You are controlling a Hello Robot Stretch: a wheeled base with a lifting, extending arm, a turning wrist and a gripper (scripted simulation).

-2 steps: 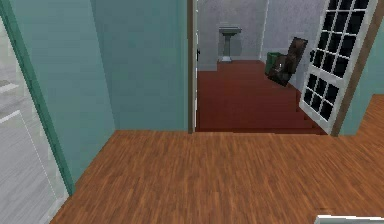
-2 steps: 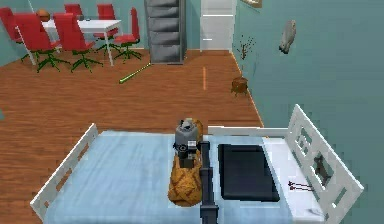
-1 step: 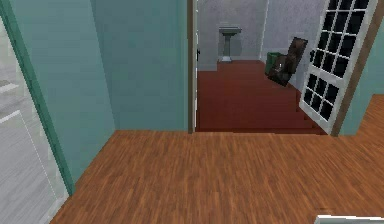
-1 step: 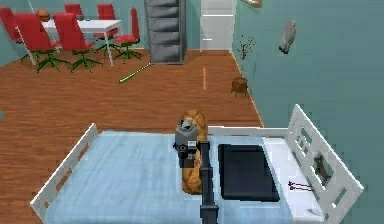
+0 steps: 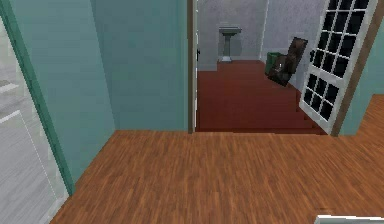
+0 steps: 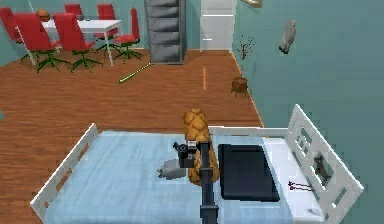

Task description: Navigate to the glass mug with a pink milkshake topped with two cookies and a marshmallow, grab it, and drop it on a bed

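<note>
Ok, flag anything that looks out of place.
A thin yellowish stick lies loose on the wooden floor between the red chairs and the grey shelf unit. In the forward view, a dark object leans tilted beside the white glazed door.

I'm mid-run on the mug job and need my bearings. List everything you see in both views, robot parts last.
Bed: one, white frame with light blue sheet, arm side view's bottom.
Bread loaf: one, brown, at the bed's far edge.
Flat slab: one, black, on the bed right of the arm.
Small blob: one, grey, on the sheet by the gripper.
Chairs: several, red, around a white table, upper left.
Shelf unit: one, grey, top middle.
Potted plant: one, brown, near the teal wall.
Pedestal sink: one, white, beyond the doorway.
Paned door: one, white, forward view's right.
Arm: one, dark, over the bed.
Gripper: one, dark; cannot tell whether it holds anything.
</note>
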